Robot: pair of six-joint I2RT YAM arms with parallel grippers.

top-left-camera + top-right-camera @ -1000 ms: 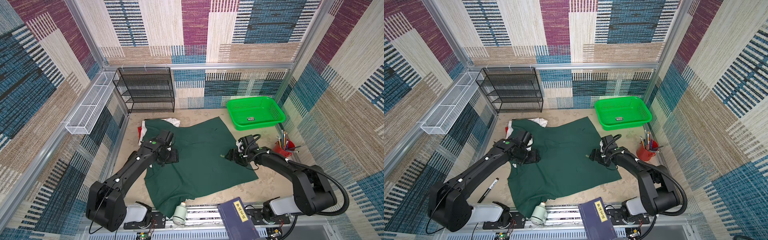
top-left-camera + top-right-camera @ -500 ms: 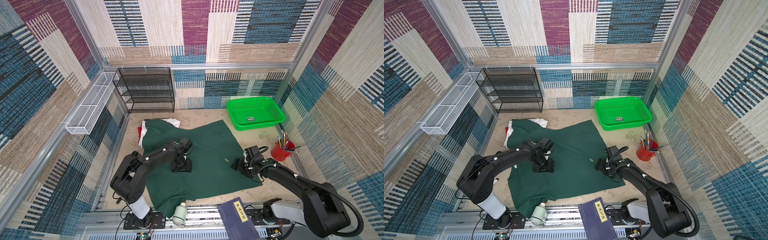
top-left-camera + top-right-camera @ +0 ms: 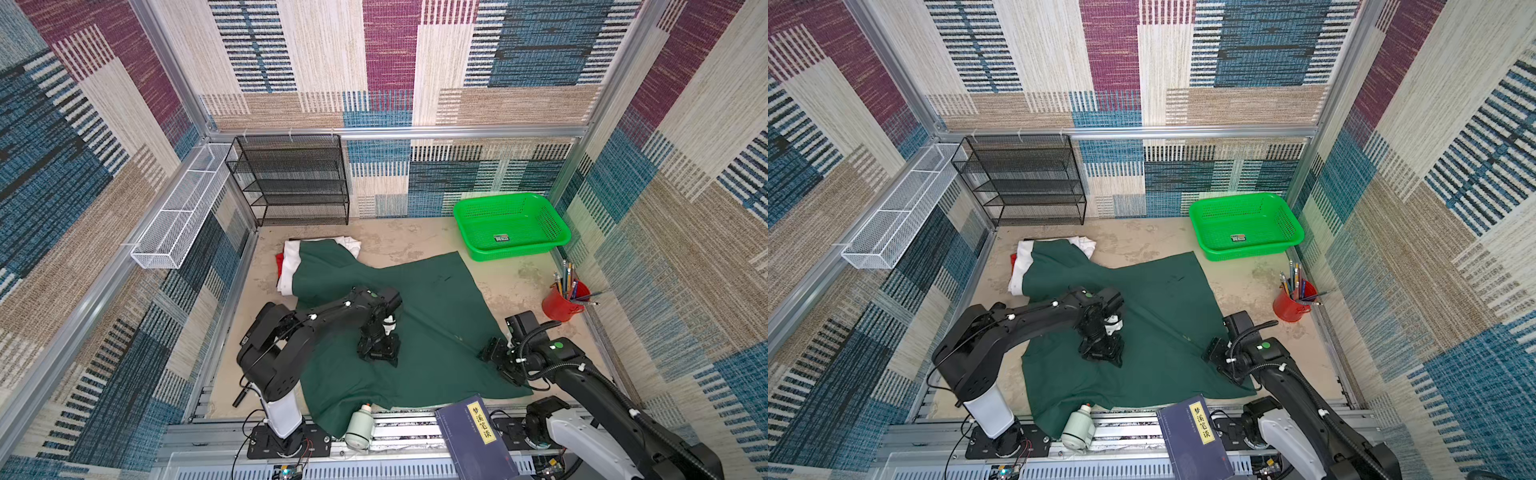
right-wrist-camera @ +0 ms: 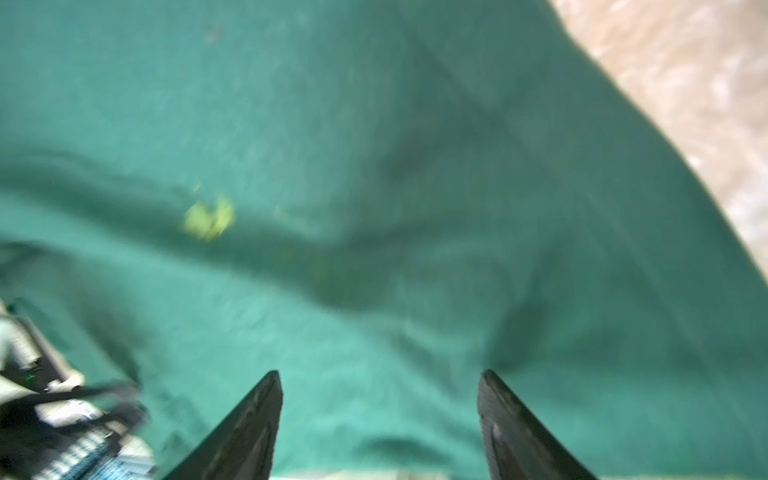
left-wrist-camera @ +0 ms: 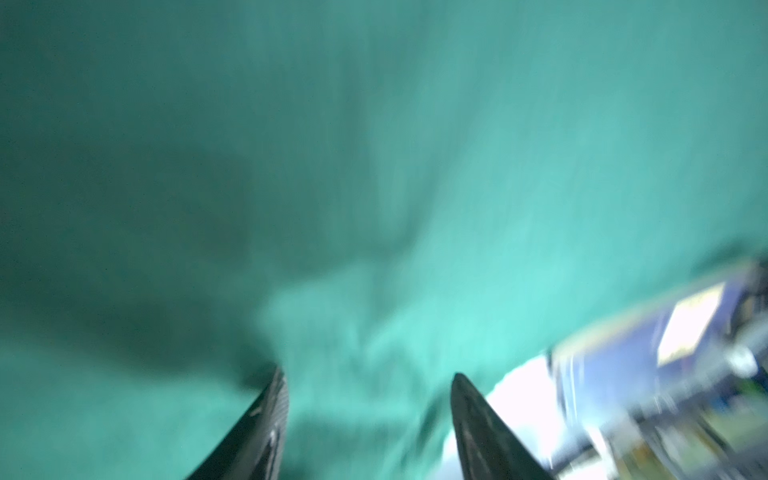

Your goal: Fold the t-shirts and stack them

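Large dark green short-sleeved cloth t-shirt (image 3: 436, 316) lies spread over the sandy beige surface (image 3: 415, 239), its far-left corner overlapping a folded white t-shirt (image 3: 291, 266) and a folded red t-shirt (image 3: 279, 262). Left arm is bent sharply at the elbow, forearm reaching to mid-shirt, wrist turned down; left gripper (image 3: 379, 355) points onto the cloth, released, jaws parted in the blurred wrist view. Right arm stretches low from the front right; right gripper (image 3: 498, 363) sits at the shirt's near-right edge, released, jaws wide over cloth.
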